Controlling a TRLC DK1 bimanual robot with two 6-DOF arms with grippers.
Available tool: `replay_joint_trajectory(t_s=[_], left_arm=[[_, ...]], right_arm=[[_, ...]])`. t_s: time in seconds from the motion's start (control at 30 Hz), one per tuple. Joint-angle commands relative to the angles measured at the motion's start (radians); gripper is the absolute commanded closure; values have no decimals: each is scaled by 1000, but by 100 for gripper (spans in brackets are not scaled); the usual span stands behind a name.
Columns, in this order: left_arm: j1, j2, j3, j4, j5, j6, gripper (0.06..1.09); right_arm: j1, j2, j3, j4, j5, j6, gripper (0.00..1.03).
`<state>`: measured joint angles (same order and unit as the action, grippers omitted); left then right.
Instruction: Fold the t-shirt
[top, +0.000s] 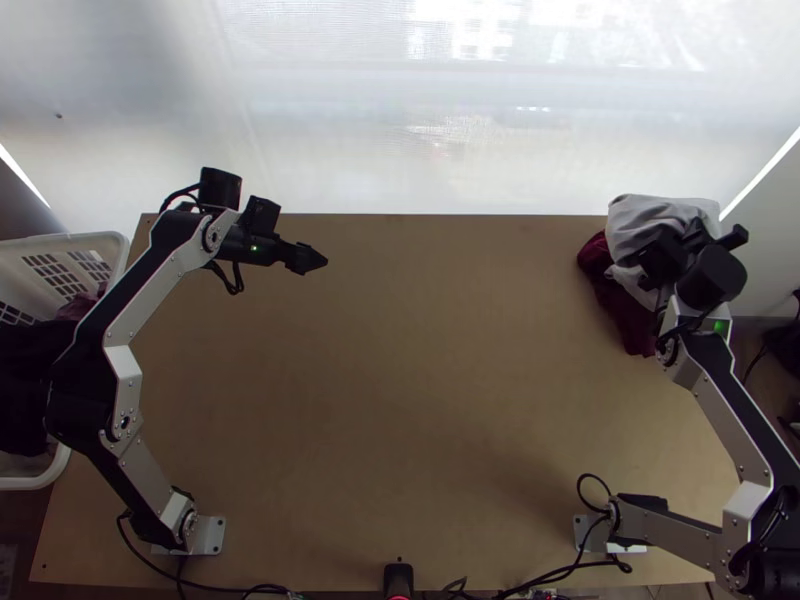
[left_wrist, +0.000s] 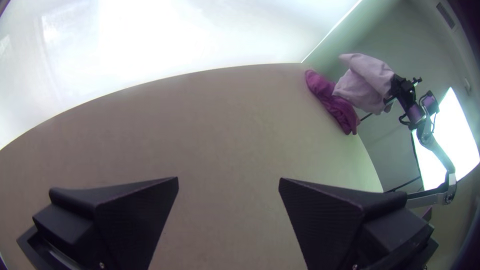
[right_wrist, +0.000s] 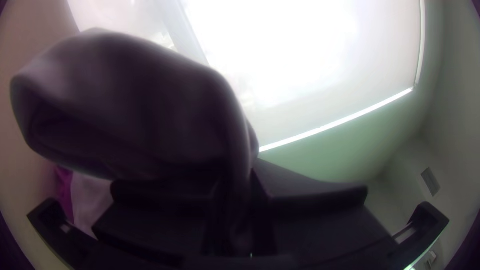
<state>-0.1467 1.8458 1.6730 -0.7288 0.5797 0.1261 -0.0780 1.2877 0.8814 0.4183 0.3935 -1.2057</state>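
Arms, two, on one light wooden table (top: 400, 400), each with one gripper. Left gripper (top: 318, 259) over the far left part of the table, one pair of fingers wide apart, with bare tabletop between in the left wrist view. Right gripper (top: 690, 245) by the far right corner, both fingers clamped on one light grey cloth (top: 650, 215), a bunched piece with one thick fold bulging above the fingers in the right wrist view. Whether a t-shirt, cannot tell; which part of it between the fingers, cannot tell either. One dark red cloth (top: 612, 295) bunched at the same corner, along the right edge, partly behind the grey one in the top view. One white basket (top: 118, 250) beside the table's left edge, with two colours of cloth inside, black (top: 20, 390) and purple, both partly hidden by the left arm.
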Motion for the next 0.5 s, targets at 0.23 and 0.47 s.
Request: replay_joint_trajectory(t_s=[0.23, 0.47], left_arm=[[-1, 7, -1, -11, 11, 21, 11], [-2, 32, 27, -20, 17, 35, 11]], right_arm=[[-124, -149, -44, -24, -1, -45, 100], [-200, -240, -102, -58, -2, -77, 100]])
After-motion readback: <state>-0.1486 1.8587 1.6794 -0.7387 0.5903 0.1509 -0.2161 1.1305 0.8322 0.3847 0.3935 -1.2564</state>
